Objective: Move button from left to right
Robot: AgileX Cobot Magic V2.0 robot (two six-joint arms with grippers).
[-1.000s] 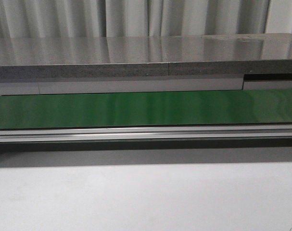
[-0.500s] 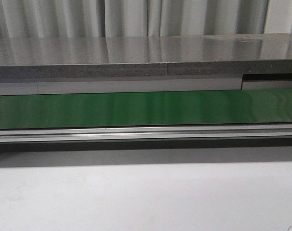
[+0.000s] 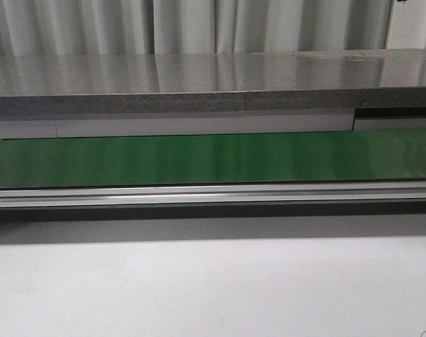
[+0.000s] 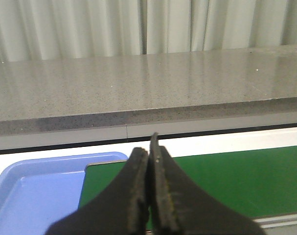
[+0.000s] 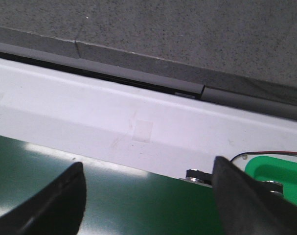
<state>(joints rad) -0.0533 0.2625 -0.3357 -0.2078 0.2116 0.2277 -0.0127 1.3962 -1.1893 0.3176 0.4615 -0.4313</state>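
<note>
The button shows partly behind my right gripper's finger in the right wrist view. My left gripper shows in the left wrist view with its black jaws pressed together and nothing between them, above the end of the green conveyor belt next to a blue tray. My right gripper shows in the right wrist view with its jaws wide apart and empty, over the green belt. Only a dark gripper tip shows at the top right edge of the front view, where the belt is bare.
A grey stone counter runs behind the belt, with a white rail and an aluminium rail alongside it. A green plastic part with a red wire sits at the belt's right end. Curtains hang at the back.
</note>
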